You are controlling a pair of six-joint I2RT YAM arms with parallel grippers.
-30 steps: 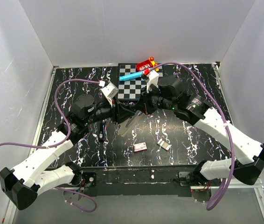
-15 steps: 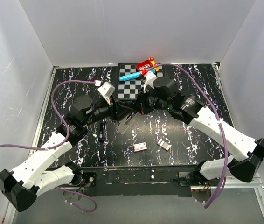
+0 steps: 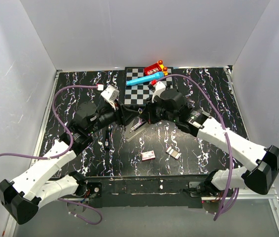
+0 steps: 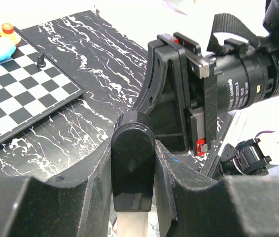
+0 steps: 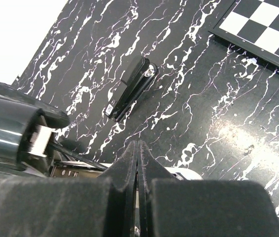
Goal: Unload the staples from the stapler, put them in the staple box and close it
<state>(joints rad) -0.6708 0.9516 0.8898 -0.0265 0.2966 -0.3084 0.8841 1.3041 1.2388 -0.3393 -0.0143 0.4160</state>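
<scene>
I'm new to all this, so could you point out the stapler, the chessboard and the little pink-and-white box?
stapler (image 4: 132,165): left wrist view, its glossy black rounded end.
chessboard (image 3: 132,94): top external view, bare squares near its left edge.
pink-and-white box (image 3: 148,155): top external view, its top face.

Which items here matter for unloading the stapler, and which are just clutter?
Job: stapler, left end effector holding it, right end effector.
Clutter: chessboard, blue marker, red toy, pink-and-white box, black stick.
</scene>
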